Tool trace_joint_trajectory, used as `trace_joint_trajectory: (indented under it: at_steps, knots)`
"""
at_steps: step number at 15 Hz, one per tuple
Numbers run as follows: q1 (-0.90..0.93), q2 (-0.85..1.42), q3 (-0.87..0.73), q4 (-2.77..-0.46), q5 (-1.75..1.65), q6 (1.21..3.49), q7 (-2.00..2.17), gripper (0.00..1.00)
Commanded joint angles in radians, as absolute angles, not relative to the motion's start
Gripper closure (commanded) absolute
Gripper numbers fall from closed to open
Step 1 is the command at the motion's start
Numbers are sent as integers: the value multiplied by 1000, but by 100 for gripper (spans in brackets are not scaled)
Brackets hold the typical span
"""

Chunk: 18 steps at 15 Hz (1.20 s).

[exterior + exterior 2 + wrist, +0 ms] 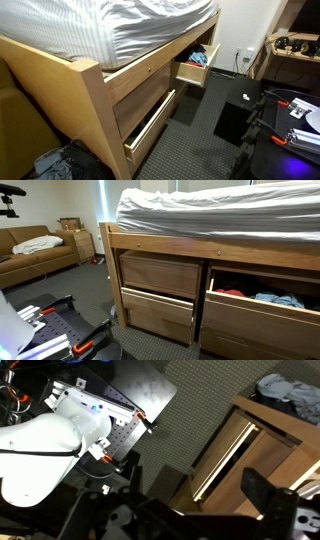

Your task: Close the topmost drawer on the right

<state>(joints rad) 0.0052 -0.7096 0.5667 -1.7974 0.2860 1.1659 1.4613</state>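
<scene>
**Top right drawer found open; gripper well apart from it**

Exterior view along the bed: A wooden bed frame (95, 90) carries a mattress (120, 25) in striped grey sheeting and stands on dark carpet (200, 110). The top right drawer (192, 72) is pulled out of the frame at the far end, with blue and red clothing (200, 55) inside. Nearer the camera, 1 lower drawer (150, 122) is out a little. A desk (292, 55) stands by the far wall. A clothes pile (60, 160) lies on the floor at the frame's near corner. The robot's stand (290, 130) sits across the carpet, well apart from both drawers.

Exterior view facing the drawer fronts: The top right drawer (262, 308) is open, and clothing shows above its front panel. The upper left drawer (160, 275) is flush, and the lower drawer (158, 310) beneath it projects slightly. A brown sofa (35, 255) with a white cloth (38, 244) on it stands beyond the bed. A white arm segment (12, 330) shows at the lower corner, away from the frame.

Wrist view: The camera looks down on the arm's white link (40, 450), the black top of the robot's stand, the carpet and the partly drawn lower drawer (225, 460). The gripper (215, 525) shows only as dark parts along the bottom edge. Its jaws are fully parted.
</scene>
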Motion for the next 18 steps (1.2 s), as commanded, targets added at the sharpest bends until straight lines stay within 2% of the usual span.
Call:
trace_joint_trajectory:
  at_steps: [1, 11, 12, 18]
  knots:
    - [0, -746, 489, -2003, 216, 1182, 1470, 0]
    - [-79, -706, 192, -2534, 190, 1345, 1481, 0]
    - [-84, -697, 157, -2570, 192, 1389, 1444, 0]
    - [-165, -687, 169, -2722, -225, 1778, 1538, 0]
